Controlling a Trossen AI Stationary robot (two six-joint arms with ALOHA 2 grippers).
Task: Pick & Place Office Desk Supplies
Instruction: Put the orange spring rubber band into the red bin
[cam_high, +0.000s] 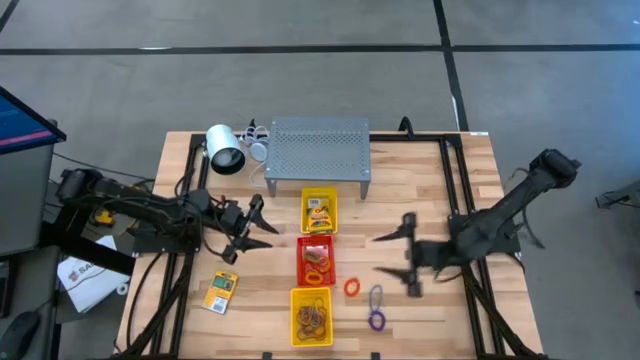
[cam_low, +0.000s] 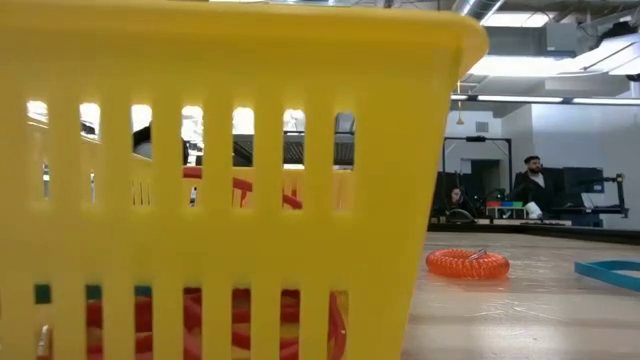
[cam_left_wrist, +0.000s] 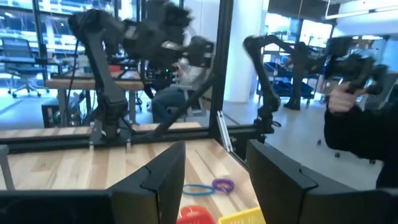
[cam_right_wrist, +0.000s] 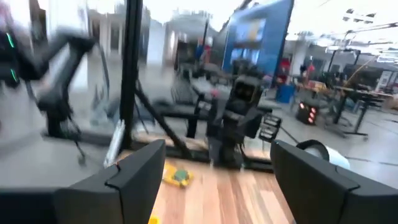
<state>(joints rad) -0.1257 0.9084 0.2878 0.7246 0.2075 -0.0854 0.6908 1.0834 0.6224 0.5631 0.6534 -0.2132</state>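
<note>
Over the wooden bench (cam_high: 420, 320), the left gripper (cam_high: 252, 230) hovers left of the tray column, fingers spread and carrying nothing. Across the way, the right gripper (cam_high: 408, 256) hangs with jaws wide apart, empty too. Down the middle, a far yellow tray (cam_high: 319, 212) holds a printed card packet (cam_high: 319, 214); the red tray (cam_high: 315, 260) has orange loops inside; the near yellow tray (cam_high: 311, 317) carries what looks like a tangle of bands, hard to sort out. Another card packet (cam_high: 220, 292) lies at near left. An orange ring (cam_high: 352, 288) and a purple loop (cam_high: 376, 320) rest right of the trays, near the right gripper.
</note>
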